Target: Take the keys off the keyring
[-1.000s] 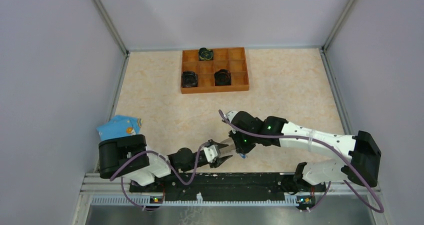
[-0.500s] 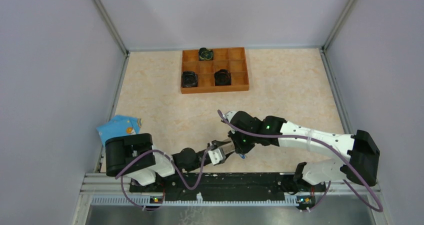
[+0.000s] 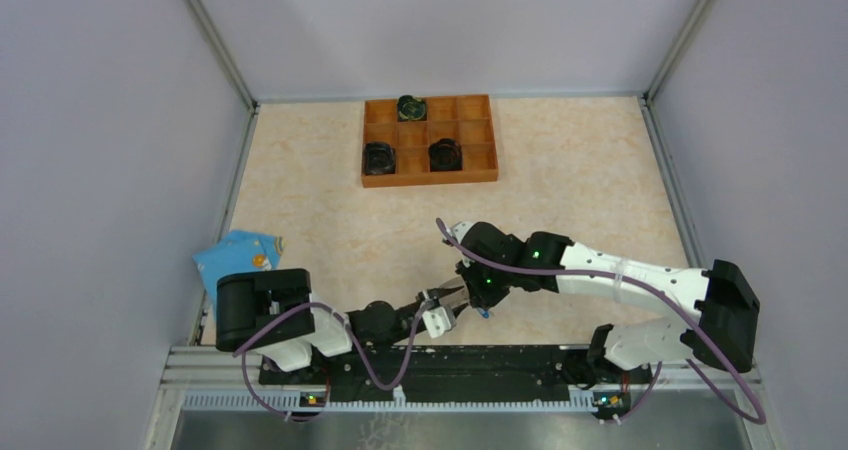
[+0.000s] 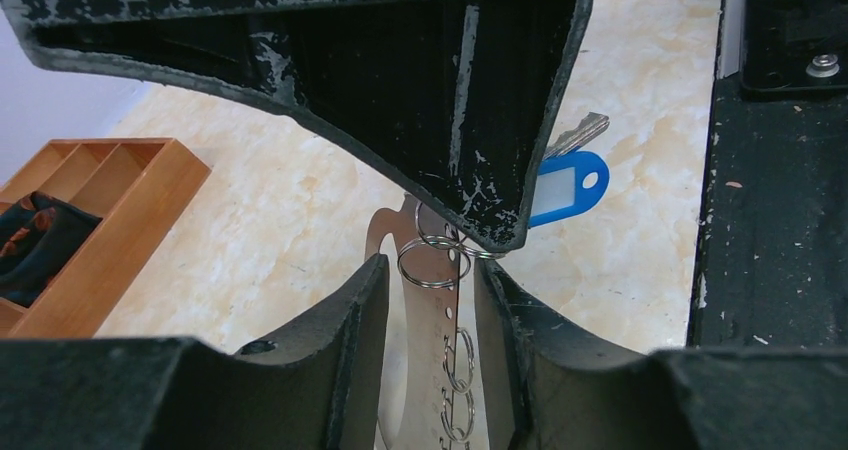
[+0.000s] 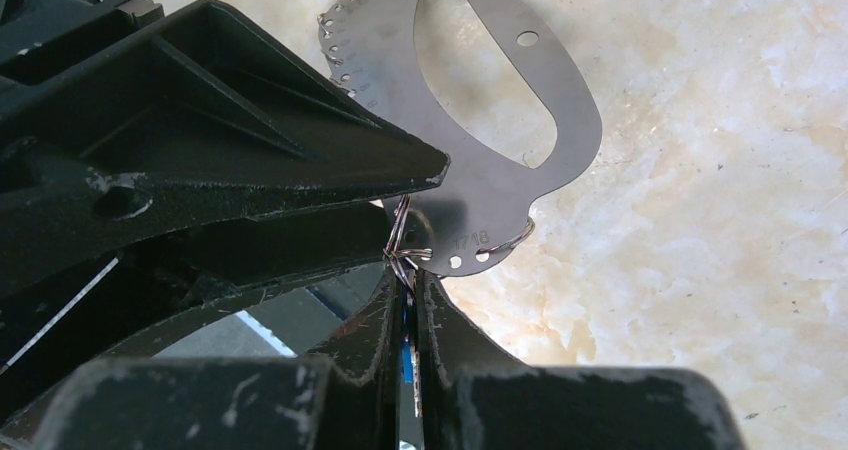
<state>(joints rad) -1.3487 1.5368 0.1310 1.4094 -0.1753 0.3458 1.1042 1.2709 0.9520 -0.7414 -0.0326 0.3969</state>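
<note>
The keyring (image 5: 380, 55) is a dark-grey oval metal loop with a notched rim and several small wire rings. It is off the table between both grippers near the front edge. My left gripper (image 4: 430, 270) is closing on the keyring (image 4: 425, 340), edge-on between its fingers. My right gripper (image 5: 408, 280) is shut on the key (image 5: 405, 362), a thin blue and silver sliver between its pads. In the left wrist view the key's blue head (image 4: 560, 188) sticks out behind the right finger. From above, my left gripper (image 3: 438, 313) and right gripper (image 3: 468, 300) meet tip to tip.
A wooden compartment tray (image 3: 480, 175) at the back holds three round black objects (image 3: 444, 154). A light-blue packet (image 3: 235, 252) lies at the left by the wall. The black rail (image 3: 450, 360) runs along the near edge, close under the grippers.
My left gripper was open a second ago; it has hardly moved and is closing on the keyring. The right gripper has hardly moved.
</note>
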